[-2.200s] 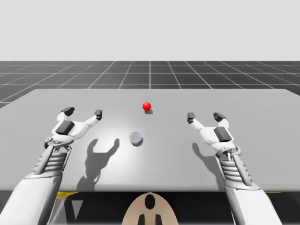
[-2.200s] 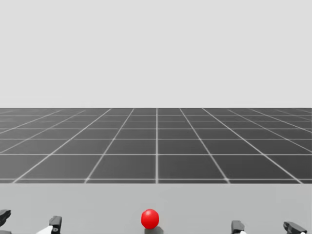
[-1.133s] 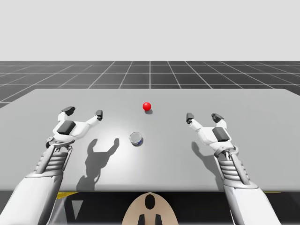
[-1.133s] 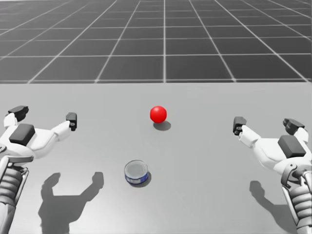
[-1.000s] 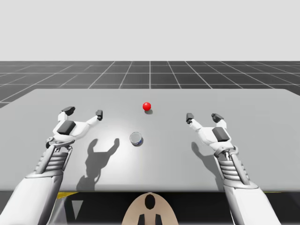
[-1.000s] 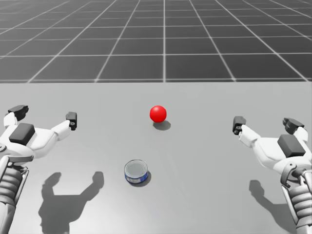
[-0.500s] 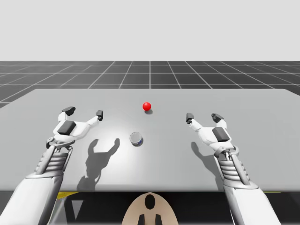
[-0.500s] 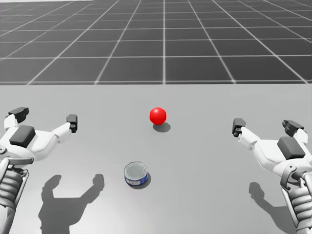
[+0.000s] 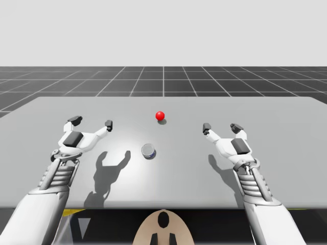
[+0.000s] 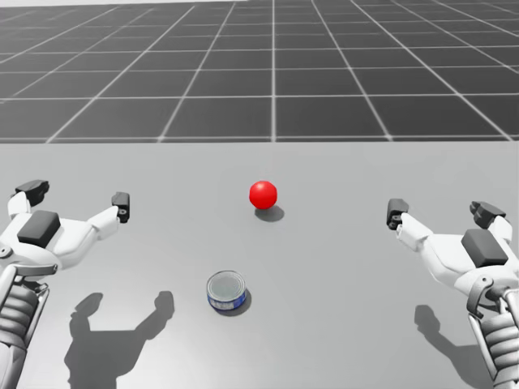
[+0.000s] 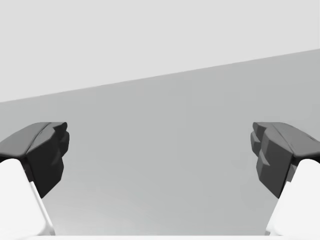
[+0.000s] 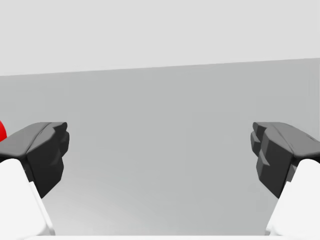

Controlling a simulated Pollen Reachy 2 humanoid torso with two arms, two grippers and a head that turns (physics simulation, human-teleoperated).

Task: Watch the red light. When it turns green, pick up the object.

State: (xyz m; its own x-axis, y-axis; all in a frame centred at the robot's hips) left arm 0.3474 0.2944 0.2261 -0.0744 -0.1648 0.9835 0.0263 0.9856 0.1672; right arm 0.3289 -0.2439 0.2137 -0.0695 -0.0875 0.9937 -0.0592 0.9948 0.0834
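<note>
Step in hand: wait and watch. The small glossy red ball light [image 10: 263, 194] sits on the flat grey table [image 9: 276, 117], toward the far side and about on the centre line. It reads red, not green, so I judge that no pickup is due.

Object: a short round tin can with a silver lid and a blue side wall [image 10: 226, 290]. It stands upright on the table, nearer to me than the light and slightly toward my left. It lies roughly between the 2 arms and well apart from both.

Left gripper [image 9: 91, 122]: 2 fingers spread wide with nothing between them. It hovers above the table, and the left wrist view has bare table ahead.

Right gripper [image 9: 221, 126]: 2 fingers spread wide with nothing held. In the right wrist view a sliver of the red light sits beside 1 finger.

Doing the wait well (judgement):
- Aim the head so that the light and the can both sit in the head view.
- Hold the arms off the table with the jaws wide, and do not creep toward the can.
- On green, the left arm looks slightly nearer.
- The can is squat, so descend from above, straddle the side wall, go low, then close across the width.
- Risks: pads slipping over the lid rim, shoving the can sideways, or clipping the light.
</note>
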